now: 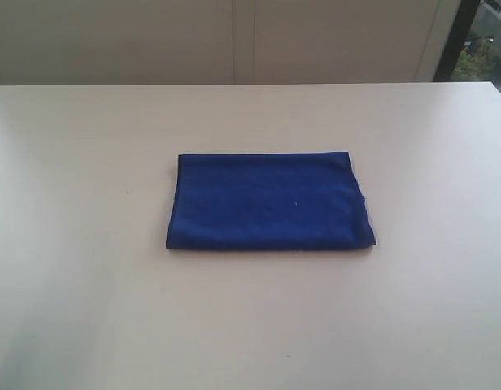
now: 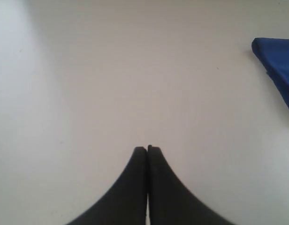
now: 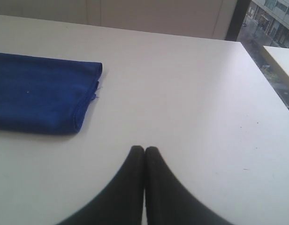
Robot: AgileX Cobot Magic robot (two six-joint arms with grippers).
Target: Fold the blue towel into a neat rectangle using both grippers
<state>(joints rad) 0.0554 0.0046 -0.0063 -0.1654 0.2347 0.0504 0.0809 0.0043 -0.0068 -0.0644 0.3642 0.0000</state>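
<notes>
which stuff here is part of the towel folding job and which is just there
Part of the job:
- blue towel, lying folded flat
- left gripper, shut, clear of the towel
- right gripper, shut, clear of the towel

Just there:
- white table, under the towel
- pale wall behind the table
- window at the far right

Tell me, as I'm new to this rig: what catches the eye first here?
A deep blue terry towel, folded into a flat rectangle, lies in the middle of the pale smooth table. The black left pincer and black right pincer are both shut, clear of the towel.
</notes>
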